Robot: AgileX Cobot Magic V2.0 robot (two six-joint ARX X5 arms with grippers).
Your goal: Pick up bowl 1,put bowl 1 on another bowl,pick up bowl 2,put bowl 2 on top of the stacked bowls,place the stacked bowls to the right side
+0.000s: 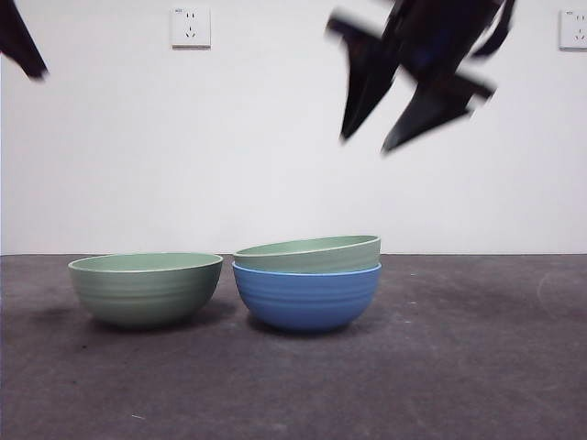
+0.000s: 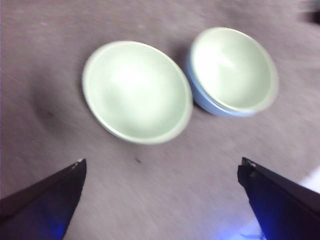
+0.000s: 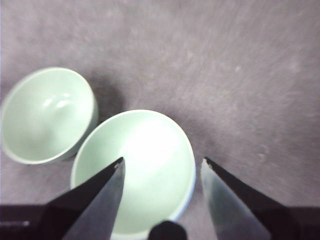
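The desk [image 1: 477,367] carries it all, dark and felt-like. Step one looks done: one pale green bowl [image 1: 307,253] sits nested in the blue bowl [image 1: 306,298], tilted a touch, its rim higher on one side in the front view. The pair stands at the desk's centre. The second green bowl [image 1: 145,287] waits on its own at nine o'clock of the stack, just beside it, rims near but apart. So by my read that's roughly a third covered: bowl 2 is yet to be lifted and stacked, and the whole pile has yet to go to the right side.

The bowls match in size, round, faintly ribbed, with pale rims; the green ones are empty and glossy inside.

Up at one o'clock above the stack, the right gripper [image 1: 396,128] hangs blurred, jaws spread and holding nothing; its wrist view looks straight down into the nested bowl. The left gripper [image 2: 160,200] hovers high off to the left of the bowls, jaws wide apart, empty as well.
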